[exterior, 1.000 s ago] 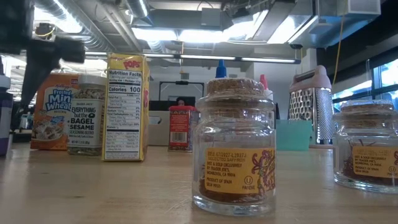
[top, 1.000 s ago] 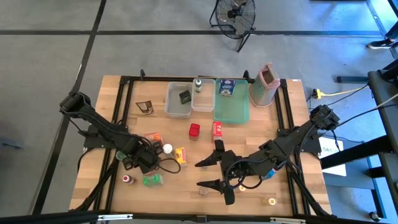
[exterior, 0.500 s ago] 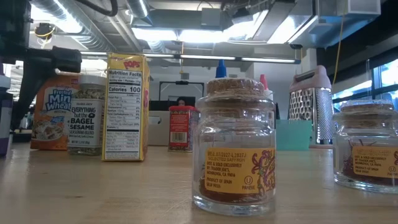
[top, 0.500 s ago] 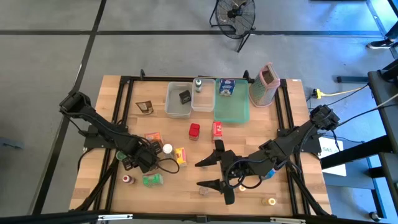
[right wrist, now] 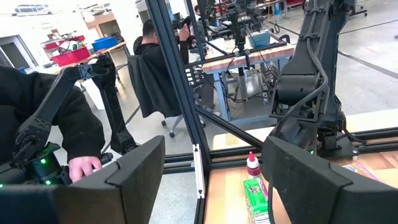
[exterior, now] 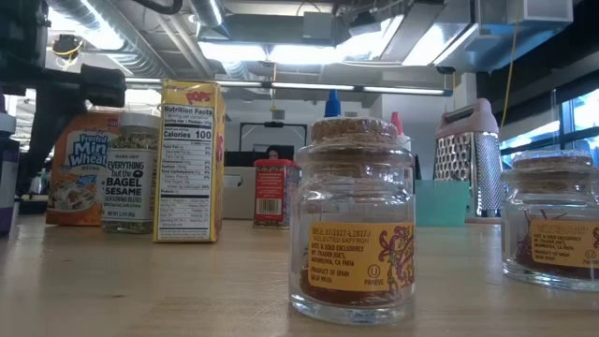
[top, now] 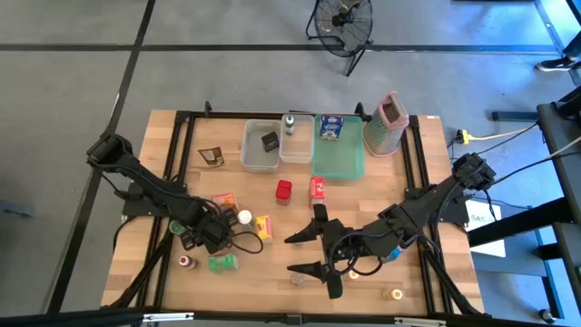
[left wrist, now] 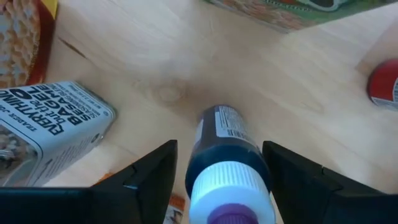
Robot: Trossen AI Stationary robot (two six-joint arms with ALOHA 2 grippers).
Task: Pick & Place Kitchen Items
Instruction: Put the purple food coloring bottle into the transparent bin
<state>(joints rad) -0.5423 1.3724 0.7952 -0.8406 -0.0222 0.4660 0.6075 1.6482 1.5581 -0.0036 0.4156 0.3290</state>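
Wooden table [top: 272,263] inside a black frame, grey floor around it, a fan beyond the far edge. Along the far side stand two tubs [top: 260,145], a green tray [top: 338,162] and a grater [top: 386,124]; one tub holds a dark item, the tray a blue-topped box.

Left tool [top: 188,236]: low over the table on the left side, among loose groceries. Its wrist view shows the fingers [left wrist: 149,177] apart, one on each side of a dark bottle [left wrist: 225,149] with a white and purple cap. No contact can be confirmed; the bottle stands on the wood between them. A sesame seasoning jar [left wrist: 53,134] lies just beside, a red-capped item [left wrist: 384,87] farther off.

Right tool [top: 307,252]: centre front of the table, fingers spread wide, nothing between them, pointed off the table toward the room, where a person sits at another rig. Waiting.

Change over the last second: almost none in either table view. Both arms sit where they were; no item has moved. The left tool's dark link in the low view shifted slightly.

Assessment: the left tool is aligned for a grasp on the bottle but has not closed. Most items, including the red boxes [top: 284,191] and cork-topped jars [exterior: 360,220], remain loose on the table. The task is at an early stage.
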